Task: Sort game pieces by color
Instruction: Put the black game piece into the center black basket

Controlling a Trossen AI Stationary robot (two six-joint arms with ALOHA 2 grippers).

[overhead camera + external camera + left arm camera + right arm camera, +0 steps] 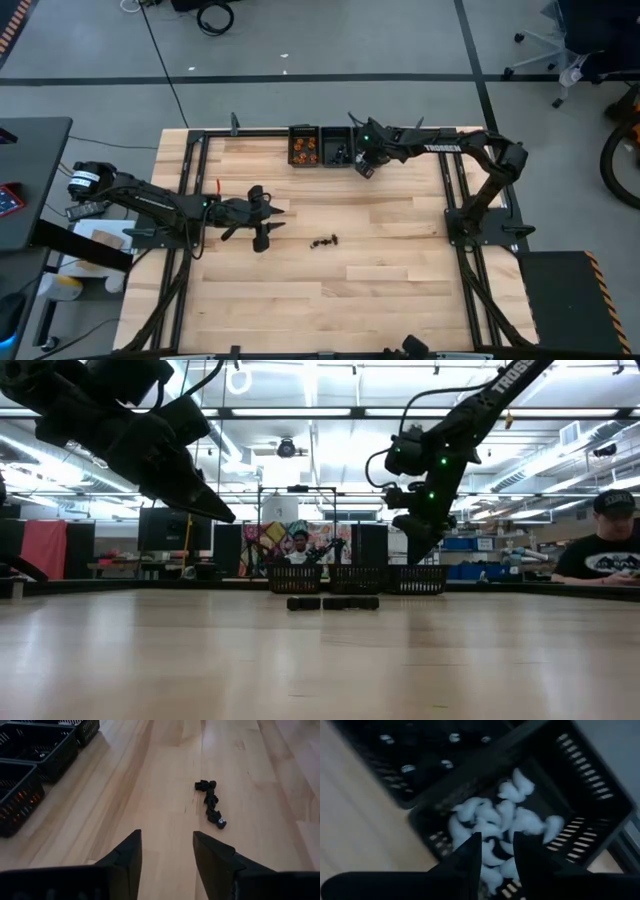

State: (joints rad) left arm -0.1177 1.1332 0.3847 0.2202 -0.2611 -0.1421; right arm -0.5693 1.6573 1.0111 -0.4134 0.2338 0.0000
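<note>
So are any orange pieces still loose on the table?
No, only a small cluster of black pieces lies on the table; orange shows inside a bin.

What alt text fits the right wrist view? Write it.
The right pincer, slightly parted, hangs over a black bin holding white game pieces. A second black bin sits beside it on the wooden table.

Two matte black jointed arms are showing white "TROSSEN" lettering on the right arm's (455,148) link, green indicator lights glowing near its wrist, and flat, tapered dark fingers (131,854) on the left gripper (165,851).
</note>
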